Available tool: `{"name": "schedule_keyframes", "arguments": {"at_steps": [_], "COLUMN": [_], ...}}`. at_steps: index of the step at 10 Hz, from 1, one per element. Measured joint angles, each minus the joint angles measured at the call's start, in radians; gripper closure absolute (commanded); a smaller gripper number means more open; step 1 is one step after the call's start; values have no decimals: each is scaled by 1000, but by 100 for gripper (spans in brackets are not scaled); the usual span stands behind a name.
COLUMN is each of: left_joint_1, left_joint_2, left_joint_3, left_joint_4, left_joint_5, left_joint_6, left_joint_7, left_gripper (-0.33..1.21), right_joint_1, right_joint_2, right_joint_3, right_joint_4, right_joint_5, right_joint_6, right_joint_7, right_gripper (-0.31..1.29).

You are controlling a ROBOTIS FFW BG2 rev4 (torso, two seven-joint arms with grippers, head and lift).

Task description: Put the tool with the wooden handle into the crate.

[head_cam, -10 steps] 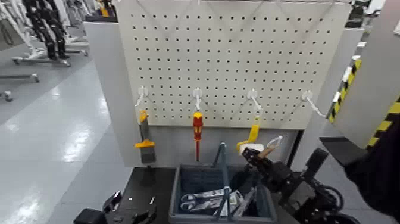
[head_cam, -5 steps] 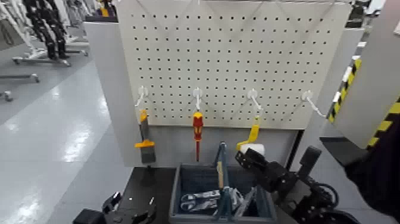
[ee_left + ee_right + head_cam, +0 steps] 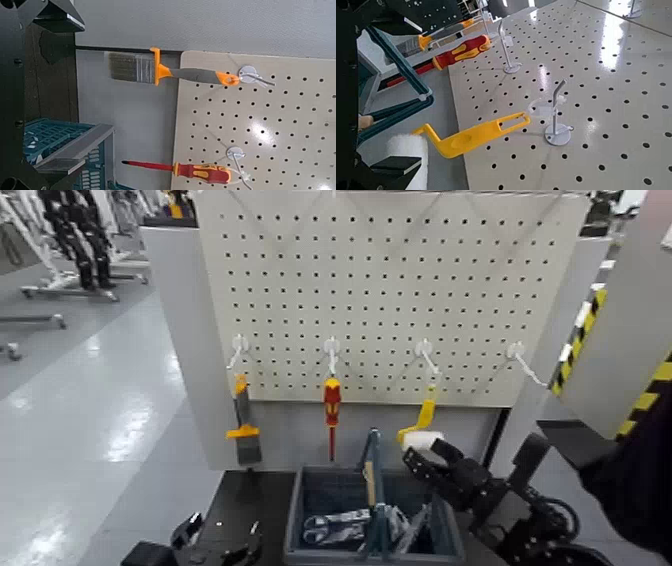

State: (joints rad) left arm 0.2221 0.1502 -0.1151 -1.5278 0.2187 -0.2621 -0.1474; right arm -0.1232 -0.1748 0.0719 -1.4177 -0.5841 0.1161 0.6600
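Crate: dark grey plastic basket (image 3: 294, 535) with slatted sides, sitting below the pegboard (image 3: 390, 300), loop handle (image 3: 376, 520) standing up across it. It's my landmark for everything here.
Trowel: the wooden handle (image 3: 370, 484) shows inside the crate's outline, pretty much upright and right beside the crate's loop. Can't make out the blade, so no idea how that part sits in the crate.
Right gripper: (image 3: 428, 456) just above the crate's right side, close to the roller. Fingers are spread wide with nothing between them, and it's apart from the wooden handle.
Left gripper: (image 3: 218, 536) off to the left of the crate, near it. Fingers wide apart there too, holding nothing.
Other stuff in the crate: some shiny silvery items (image 3: 340, 528) lying in the bottom, can't really tell what they are.
Paintbrush: (image 3: 245, 425) orange and grey, hanging up and to the left of the crate, bristles down.
Screwdriver: (image 3: 332, 408) red and yellow, hanging above the crate, tip down.
Paint roller: (image 3: 427, 418) yellow handle, white roller end, hanging above the crate's right side.
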Motion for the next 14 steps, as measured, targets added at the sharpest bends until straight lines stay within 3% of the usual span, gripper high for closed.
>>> {"name": "schedule_keyframes", "arguments": {"at_steps": [2, 4, 5, 9, 11, 14], "left_joint_1": [2, 3, 5, 8, 10, 11], "left_joint_2": [0, 0, 0, 0, 0, 0], "left_joint_3": [1, 2, 3, 4, 6, 7], "left_joint_4": [-1, -2, -3, -5, -6, -6], "left_joint_5": [1, 1, 1, 4, 5, 5], "left_joint_6": [-1, -3, -3, -3, -6, -6], "left_joint_7": [0, 0, 0, 0, 0, -1], "left_gripper": [11, 11, 11, 11, 11, 11], "right_joint_1": [39, 103, 146, 286, 351, 427], "right_joint_2": [13, 35, 49, 80, 113, 148], "right_joint_3": [-27, -55, -67, -90, -110, -103], "right_joint_4": [-67, -163, -224, -377, -417, -419], "right_joint_5": [63, 158, 226, 375, 424, 476], "right_joint_6": [-7, -17, -19, -22, -33, -126], "right_joint_7": [-60, -182, -250, -421, -461, -538], "right_gripper": [14, 14, 14, 14, 14, 14]}}
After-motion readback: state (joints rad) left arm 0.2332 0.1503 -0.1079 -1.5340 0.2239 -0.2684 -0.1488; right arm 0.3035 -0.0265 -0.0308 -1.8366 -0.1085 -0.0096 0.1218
